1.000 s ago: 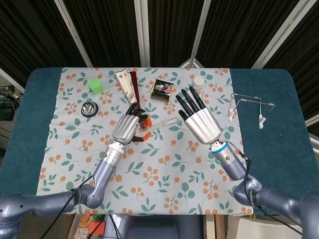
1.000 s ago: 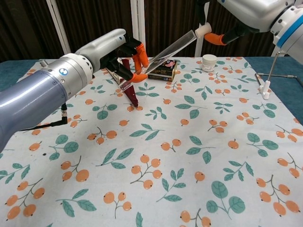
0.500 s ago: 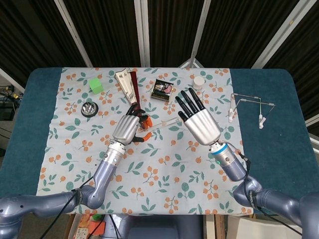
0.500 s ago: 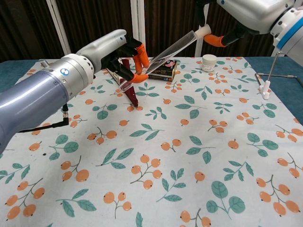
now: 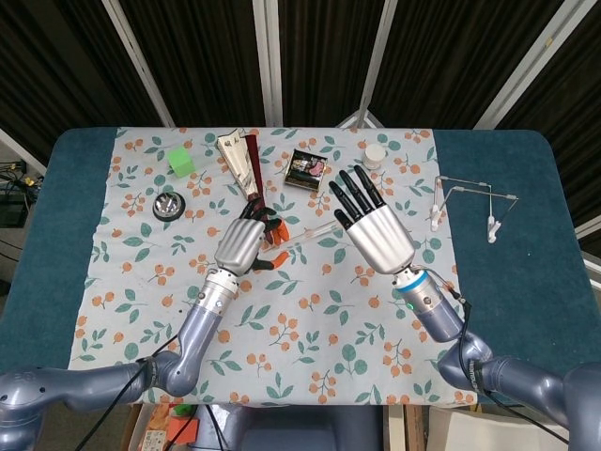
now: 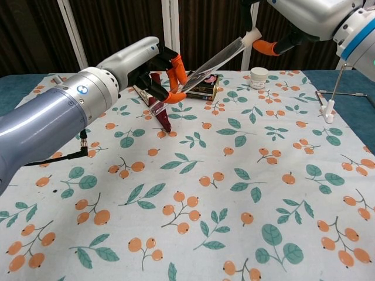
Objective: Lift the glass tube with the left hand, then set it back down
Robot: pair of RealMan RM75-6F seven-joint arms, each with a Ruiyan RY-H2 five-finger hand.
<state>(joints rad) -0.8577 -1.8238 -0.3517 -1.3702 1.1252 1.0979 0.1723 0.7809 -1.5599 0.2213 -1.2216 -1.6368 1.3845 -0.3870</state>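
The glass tube (image 6: 208, 63) is up off the table, tilted, with its white-capped end highest toward the right. My left hand (image 6: 140, 64) grips its lower end between orange-tipped fingers (image 6: 176, 64). From above, the left hand (image 5: 242, 244) hovers over the floral cloth (image 5: 310, 319), and the tube (image 5: 312, 234) runs right from it toward my right hand (image 5: 373, 225). The right hand holds the capped end and its dark fingers are spread. In the chest view the right hand (image 6: 307, 17) shows at the top right, holding the tube's capped end.
At the back of the cloth lie a green cube (image 5: 180, 162), a round metal piece (image 5: 168, 204), a dark red and cream folded item (image 5: 242, 160), a dark box (image 5: 306, 169) and a white jar (image 5: 375, 155). A wire rack (image 5: 470, 202) stands at the right.
The left hand has shifted slightly right with the tube still in its grip. The right hand has barely moved.
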